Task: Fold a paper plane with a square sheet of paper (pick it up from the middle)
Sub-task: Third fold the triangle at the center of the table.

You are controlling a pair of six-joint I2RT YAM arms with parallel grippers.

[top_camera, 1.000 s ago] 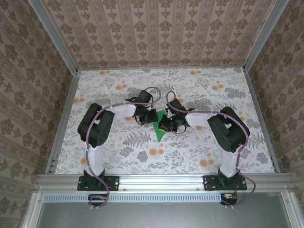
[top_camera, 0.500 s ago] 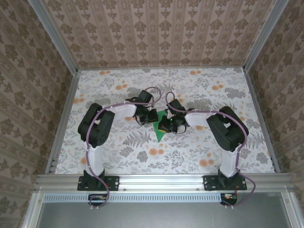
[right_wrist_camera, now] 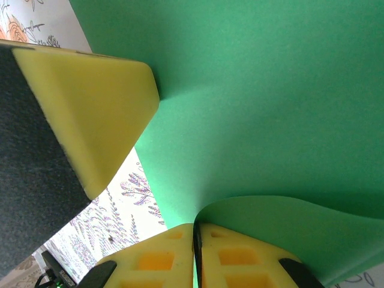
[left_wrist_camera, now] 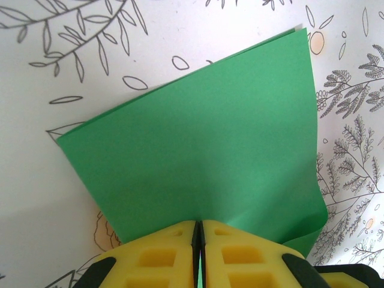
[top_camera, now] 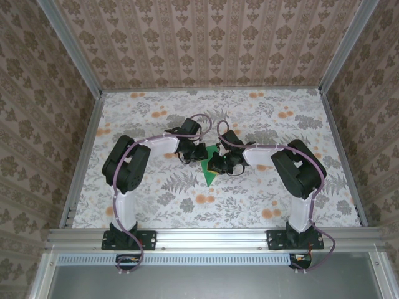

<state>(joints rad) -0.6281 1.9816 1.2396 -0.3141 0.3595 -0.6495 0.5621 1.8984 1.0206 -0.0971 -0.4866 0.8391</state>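
"Left wrist view first: what is that hand doing?"

"The left hand (left_wrist_camera: 199,231) is clenched. Its yellow fingers (left_wrist_camera: 150,255) pinch the near edge of the green paper sheet (left_wrist_camera: 204,138). The sheet fans out from them, doubled over, with the flower-printed table (left_wrist_camera: 48,180) beyond."

"And the right hand?"

"The right hand (right_wrist_camera: 196,234) is clenched too. It nips a flap of the same sheet, which bulges into a curl beside its tips. Another yellow finger (right_wrist_camera: 90,102), probably the left hand's, presses the paper close by. From overhead, both hands meet at mid-table, with a green point showing toward the arms' bases."

"What could go wrong from here?"

"Both grips sit close together on thin paper. If the hands pull apart or twist unevenly, the sheet could tear or crease off-line. If either pinch slips, the layers could slide and the fold would set crooked."
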